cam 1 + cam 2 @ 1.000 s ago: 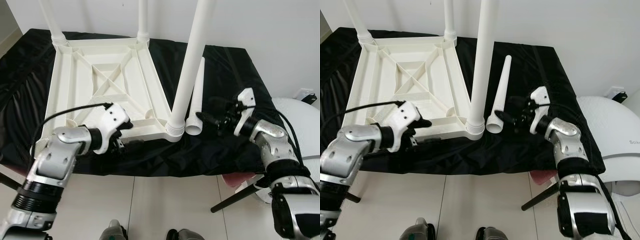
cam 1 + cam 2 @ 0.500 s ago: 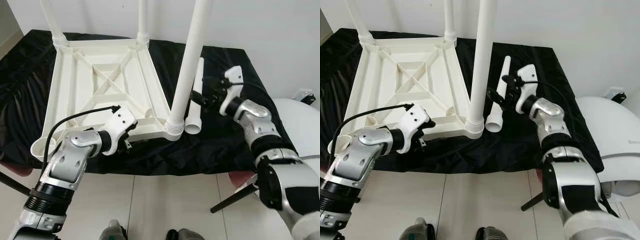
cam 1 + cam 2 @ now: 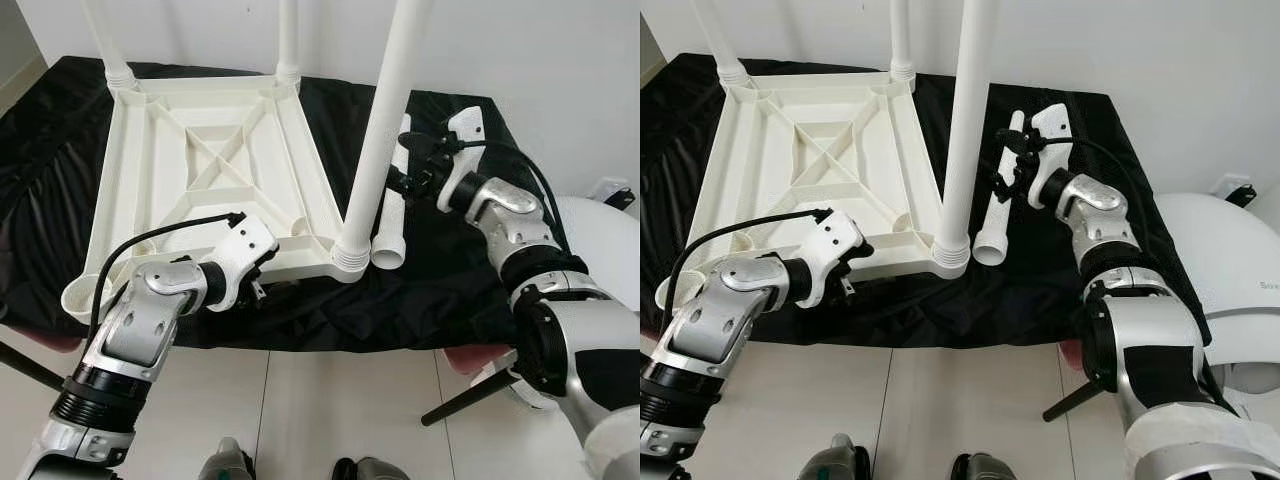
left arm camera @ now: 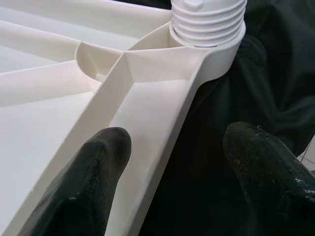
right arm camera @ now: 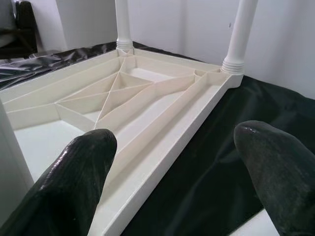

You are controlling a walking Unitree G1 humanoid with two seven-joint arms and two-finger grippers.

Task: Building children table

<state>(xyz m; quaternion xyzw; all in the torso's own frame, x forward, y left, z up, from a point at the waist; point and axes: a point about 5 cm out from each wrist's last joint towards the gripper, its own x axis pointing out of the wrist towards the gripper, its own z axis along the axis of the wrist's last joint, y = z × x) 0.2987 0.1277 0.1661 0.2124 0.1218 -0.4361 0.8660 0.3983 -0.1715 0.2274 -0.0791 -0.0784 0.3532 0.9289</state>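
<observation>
While pale floor tiles (image 3: 300,400) fill the foreground, the left gripper (image 3: 258,285) sits at the near edge of the upturned white table top (image 3: 200,160), its fingers (image 4: 83,187) spread, one over the ribbed underside and one over the black cloth (image 3: 460,290). Three legs stand screwed into corners; the nearest leg (image 3: 385,130) rises beside the loose leg (image 3: 392,205), which lies flat on the cloth. Farther back, the right gripper (image 3: 408,165) hovers at that loose leg with fingers (image 5: 74,177) apart. White wall (image 3: 520,50) closes the room behind; a white rounded object (image 3: 600,230) sits at right.
</observation>
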